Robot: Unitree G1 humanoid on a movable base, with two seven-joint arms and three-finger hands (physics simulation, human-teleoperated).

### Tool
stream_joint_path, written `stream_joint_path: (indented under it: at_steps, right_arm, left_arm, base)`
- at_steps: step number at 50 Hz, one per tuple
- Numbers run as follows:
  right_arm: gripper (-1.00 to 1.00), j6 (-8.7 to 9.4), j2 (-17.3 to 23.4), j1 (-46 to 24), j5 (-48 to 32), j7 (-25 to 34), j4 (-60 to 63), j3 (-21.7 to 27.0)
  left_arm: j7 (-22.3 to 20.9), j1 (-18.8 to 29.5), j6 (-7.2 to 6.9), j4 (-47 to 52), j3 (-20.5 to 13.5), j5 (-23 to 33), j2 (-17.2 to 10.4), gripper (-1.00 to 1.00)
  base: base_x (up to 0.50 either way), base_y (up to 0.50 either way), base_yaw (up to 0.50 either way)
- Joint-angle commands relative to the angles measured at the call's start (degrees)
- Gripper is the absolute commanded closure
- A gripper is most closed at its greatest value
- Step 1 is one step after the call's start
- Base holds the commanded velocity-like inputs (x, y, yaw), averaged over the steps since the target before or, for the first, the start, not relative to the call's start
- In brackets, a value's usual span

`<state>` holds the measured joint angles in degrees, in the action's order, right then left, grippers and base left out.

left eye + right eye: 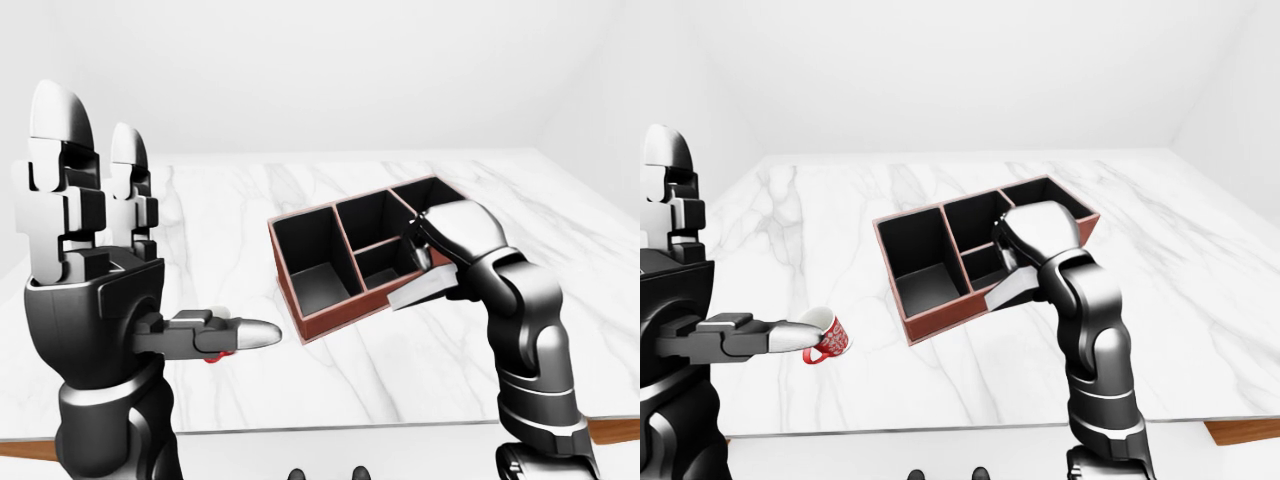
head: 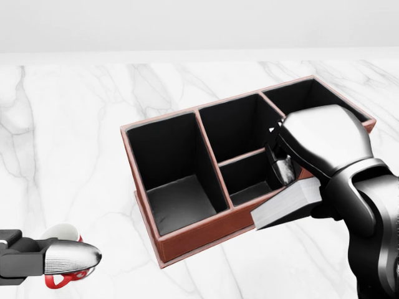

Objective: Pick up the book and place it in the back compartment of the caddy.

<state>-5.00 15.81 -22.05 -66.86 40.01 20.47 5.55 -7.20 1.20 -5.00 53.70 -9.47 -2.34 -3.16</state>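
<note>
Book (image 2: 288, 204) showing white page edges, tilting at the caddy's (image 2: 187, 237) rim; my right hand (image 2: 315, 149) is clamping it.

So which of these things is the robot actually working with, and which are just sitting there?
Part of the job:
- white-paged book with a reddish cover, gripped in the right hand
- reddish-brown caddy with black compartments

Just lying about:
- white mug with red pattern and handle, on the white marble table
- left hand, raised with fingers open, holding nothing
</note>
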Motion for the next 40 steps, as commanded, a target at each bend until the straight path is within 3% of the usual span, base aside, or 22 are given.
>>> stream_joint_path:
  at_steps: [1, 40]
  right_arm:
    - [1.0, 0.0, -1.08, -2.62, -2.71, -0.01, -2.96, -1.28]
    - [1.0, 0.0, -3.09, -8.64, -7.33, -0.01, -7.81, -4.26]
  left_arm:
    - [0.01, 0.12, 0.0, 0.03, -0.31, -0.24, -0.07, -1.0]
    - [0.09, 0.18, 0.0, 0.04, -0.76, -0.86, -0.16, -1.0]
  base:
    - [0.0, 0.0, 0.0]
    - [0.0, 0.0, 0.0]
